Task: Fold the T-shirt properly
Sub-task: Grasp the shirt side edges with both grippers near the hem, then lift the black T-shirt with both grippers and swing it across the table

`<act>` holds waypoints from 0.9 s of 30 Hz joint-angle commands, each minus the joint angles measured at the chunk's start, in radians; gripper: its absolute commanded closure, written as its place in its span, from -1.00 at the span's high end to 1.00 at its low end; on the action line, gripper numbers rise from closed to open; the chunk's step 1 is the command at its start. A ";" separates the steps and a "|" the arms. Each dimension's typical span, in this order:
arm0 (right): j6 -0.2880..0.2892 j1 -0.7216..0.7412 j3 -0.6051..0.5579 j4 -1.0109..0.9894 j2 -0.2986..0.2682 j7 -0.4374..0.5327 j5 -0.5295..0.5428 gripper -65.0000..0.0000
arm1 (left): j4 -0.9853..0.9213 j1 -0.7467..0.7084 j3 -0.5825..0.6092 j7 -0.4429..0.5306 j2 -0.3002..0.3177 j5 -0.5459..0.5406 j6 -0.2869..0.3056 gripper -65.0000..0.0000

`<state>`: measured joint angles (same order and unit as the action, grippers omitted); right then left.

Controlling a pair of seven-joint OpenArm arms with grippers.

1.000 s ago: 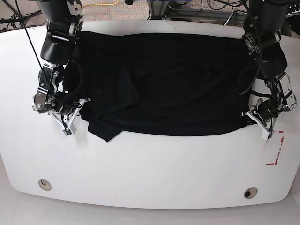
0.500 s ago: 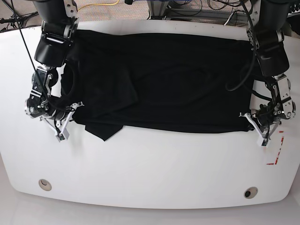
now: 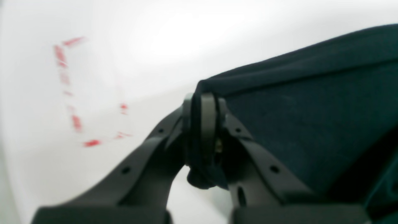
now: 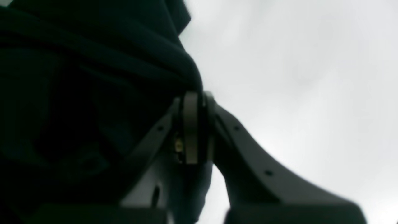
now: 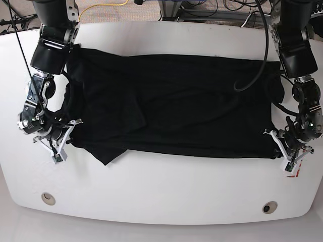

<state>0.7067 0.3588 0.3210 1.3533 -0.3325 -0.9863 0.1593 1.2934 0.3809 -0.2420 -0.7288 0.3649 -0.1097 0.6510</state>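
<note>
The black T-shirt point(image 5: 176, 101) lies spread across the far half of the white desk point(image 5: 161, 186), stretched wide between the two arms, its near edge running roughly straight from one gripper to the other. The left gripper point(image 5: 286, 149), on the base view's right, is clenched on the shirt's near corner there; in the left wrist view its fingers point(image 3: 207, 124) press together with a thin fold of dark cloth point(image 3: 311, 109) pinched between them and a small bunch of it hanging just below the tips. The right gripper point(image 5: 60, 143), on the base view's left, is likewise clamped on the opposite near corner, and the right wrist view shows its fingers point(image 4: 190, 127) closed on the cloth point(image 4: 93, 77), which drapes over and past them (that view is dark and blurred, so little more can be told). Near the right gripper a pointed flap point(image 5: 108, 154) of the shirt juts toward the desk's front edge, and a folded layer lies on top of the body just beyond it. Red dashed marks point(image 3: 74, 93) sit on the desk beside the left gripper, touching no cloth. Two round fittings point(image 5: 48, 197) are set into the desk near its front edge, one toward each side, well apart from the shirt. Cables point(image 5: 106, 7) run across the floor beyond the desk's far edge.
</note>
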 commanded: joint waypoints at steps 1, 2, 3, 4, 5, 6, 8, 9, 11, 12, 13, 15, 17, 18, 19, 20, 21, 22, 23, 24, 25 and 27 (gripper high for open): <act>-0.009 0.032 0.014 0.081 -0.020 -0.026 -0.011 -1.00 | 0.094 0.013 -0.009 0.027 0.023 -0.005 0.011 -0.98; -0.009 0.032 0.016 0.096 -0.020 -0.038 -0.011 -1.00 | 0.113 0.007 -0.009 0.027 0.023 -0.005 0.017 -0.98; -0.009 0.032 0.016 0.116 -0.018 -0.049 -0.011 -1.00 | 0.134 0.000 -0.009 0.027 0.021 -0.005 0.022 -0.98; -0.009 0.030 0.014 0.128 -0.012 -0.053 -0.011 -1.00 | 0.145 -0.003 -0.007 0.027 0.021 -0.005 0.023 -0.98; -0.009 0.030 0.014 0.140 -0.006 -0.056 -0.016 -1.00 | 0.154 -0.003 -0.006 0.027 0.021 0.000 0.025 -0.98; -0.009 0.029 0.014 0.148 -0.001 -0.059 -0.017 -1.00 | 0.156 -0.003 -0.004 0.027 0.021 0.002 0.025 -0.98; -0.009 0.019 0.013 0.153 0.002 -0.059 -0.017 -1.00 | 0.139 -0.001 -0.003 0.027 0.021 0.002 0.025 -0.98; -0.009 0.018 0.011 0.153 0.002 -0.059 -0.017 -1.00 | 0.130 0.000 -0.003 0.027 0.021 0.002 0.025 -0.98; -0.009 0.018 0.011 0.154 0.002 -0.059 -0.017 -1.00 | 0.121 0.003 -0.003 0.027 0.019 0.002 0.025 -0.98; -0.009 0.018 0.011 0.156 0.003 -0.061 -0.014 -1.00 | 0.121 0.003 -0.003 0.027 0.019 0.002 0.025 -0.98; -0.009 0.018 0.011 0.160 0.003 -0.069 -0.013 -1.00 | 0.130 0.003 -0.004 0.025 0.019 0.002 0.025 -0.98; -0.009 0.019 0.014 0.185 0.002 -0.092 -0.011 -1.00 | 0.156 0.003 -0.006 0.016 0.019 -0.003 0.025 -0.98; -0.009 0.018 0.014 0.231 0.002 -0.108 -0.011 -1.00 | 0.200 0.005 -0.010 -0.008 0.019 -0.003 0.025 -0.98; -0.009 0.015 0.014 0.259 0.002 -0.112 -0.011 -1.00 | 0.222 0.005 -0.021 -0.018 0.019 -0.003 0.025 -0.98; -0.009 0.013 0.014 0.279 0.002 -0.112 -0.014 -1.00 | 0.242 0.005 -0.035 -0.022 0.019 -0.003 0.025 -0.98; -0.009 0.013 0.011 0.289 0.002 -0.115 -0.016 -1.00 | 0.252 0.007 -0.041 -0.024 0.019 -0.003 0.025 -0.98; -0.009 0.016 0.010 0.292 0.002 -0.116 -0.016 -1.00 | 0.262 0.008 -0.047 -0.024 0.018 -0.003 0.023 -0.98; -0.009 0.019 0.008 0.294 0.002 -0.119 -0.016 -1.00 | 0.266 0.019 -0.047 -0.025 0.018 -0.003 0.023 -0.98; -0.009 0.023 0.008 0.294 0.002 -0.119 -0.016 -1.00 | 0.266 0.031 -0.047 -0.025 0.018 -0.003 0.023 -0.98; -0.009 0.033 0.008 0.297 0.002 -0.119 -0.016 -1.00 | 0.266 0.048 -0.047 -0.027 0.018 -0.003 0.023 -0.98; -0.009 0.047 0.008 0.298 0.002 -0.119 -0.016 -1.00 | 0.265 0.063 -0.047 -0.027 0.018 0.000 0.023 -0.98; -0.009 0.072 0.008 0.298 0.000 -0.119 -0.016 -1.00 | 0.263 0.088 -0.047 -0.027 0.018 0.003 0.022 -0.98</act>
<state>0.7052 0.3775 0.3252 1.6306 -0.3107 -1.1225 0.1532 1.5398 0.4183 -0.2829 -0.7769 0.3668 -0.1059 0.6891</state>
